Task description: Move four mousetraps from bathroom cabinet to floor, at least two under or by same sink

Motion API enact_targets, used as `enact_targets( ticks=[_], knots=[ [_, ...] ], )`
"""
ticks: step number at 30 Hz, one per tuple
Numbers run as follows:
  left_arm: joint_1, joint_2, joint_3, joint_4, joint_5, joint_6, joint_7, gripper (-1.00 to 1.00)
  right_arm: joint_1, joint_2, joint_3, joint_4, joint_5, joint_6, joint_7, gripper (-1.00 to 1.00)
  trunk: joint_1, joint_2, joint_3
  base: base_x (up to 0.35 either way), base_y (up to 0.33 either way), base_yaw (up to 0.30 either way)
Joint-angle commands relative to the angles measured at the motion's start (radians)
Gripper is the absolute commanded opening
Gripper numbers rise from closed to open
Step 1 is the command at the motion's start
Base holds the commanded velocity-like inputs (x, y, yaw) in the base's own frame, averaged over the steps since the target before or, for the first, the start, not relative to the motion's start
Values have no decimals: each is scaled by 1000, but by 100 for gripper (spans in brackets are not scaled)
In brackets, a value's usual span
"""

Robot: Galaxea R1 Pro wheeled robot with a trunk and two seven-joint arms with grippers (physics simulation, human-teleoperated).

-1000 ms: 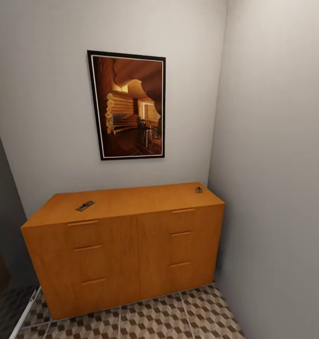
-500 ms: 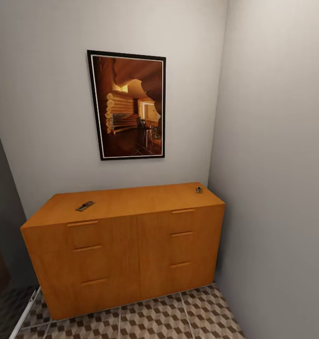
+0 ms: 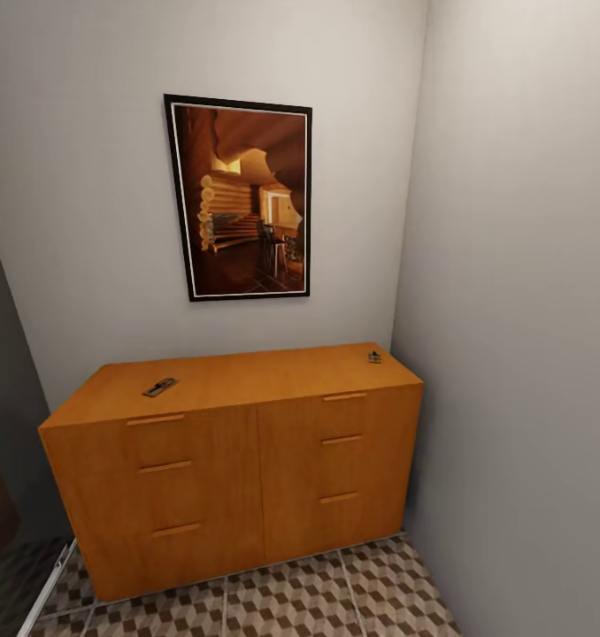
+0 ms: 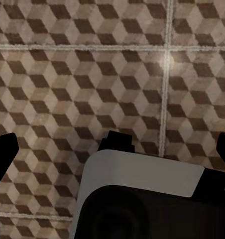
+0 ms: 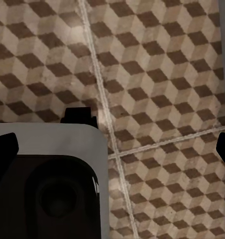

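Your head view holds the cabinet [image 3: 238, 460] at lower centre on the bathroom floor [image 3: 318, 602], a framed picture [image 3: 242, 199] above. One mousetrap [image 3: 160, 387] lies on its top at left, a second mousetrap [image 3: 374, 356] at the right rear corner. Both your grippers, left [image 4: 112, 149] and right [image 5: 112, 144], hang spread wide and empty over tiles

Both wrist views show parts of the robot's own body. In the left wrist view, the left end effector [image 4: 112, 149] has black fingertips [image 4: 4, 152] with angular, pointed outlines at the two sides of the frame. Below them sits a white rounded panel [image 4: 142, 169] over a glossy black shell, topped by a small black notched block. In the right wrist view, the right end effector [image 5: 112, 142] has matching black fingertips [image 5: 4, 147], and a pale grey-white panel [image 5: 48, 137] with rounded corners frames a black housing holding a round recess.
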State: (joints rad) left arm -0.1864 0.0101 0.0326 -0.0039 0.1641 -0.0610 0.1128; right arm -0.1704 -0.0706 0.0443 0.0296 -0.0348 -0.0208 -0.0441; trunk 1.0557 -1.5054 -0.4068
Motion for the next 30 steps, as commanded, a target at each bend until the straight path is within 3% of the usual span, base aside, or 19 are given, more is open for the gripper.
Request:
enact_targets(
  ticks=[1, 30],
  knots=[
    [-1, 0, 3, 1, 5, -4, 1, 100, -1, 0, 5, 3, -4, -2, -2, 100, 0, -1, -1, 0, 0, 0],
    [-1, 0, 4, 1, 0, -2, -1, 100, -1, 1, 5, 3, -3, -4, -3, 100, 0, -1, -1, 0, 0, 0]
  ],
)
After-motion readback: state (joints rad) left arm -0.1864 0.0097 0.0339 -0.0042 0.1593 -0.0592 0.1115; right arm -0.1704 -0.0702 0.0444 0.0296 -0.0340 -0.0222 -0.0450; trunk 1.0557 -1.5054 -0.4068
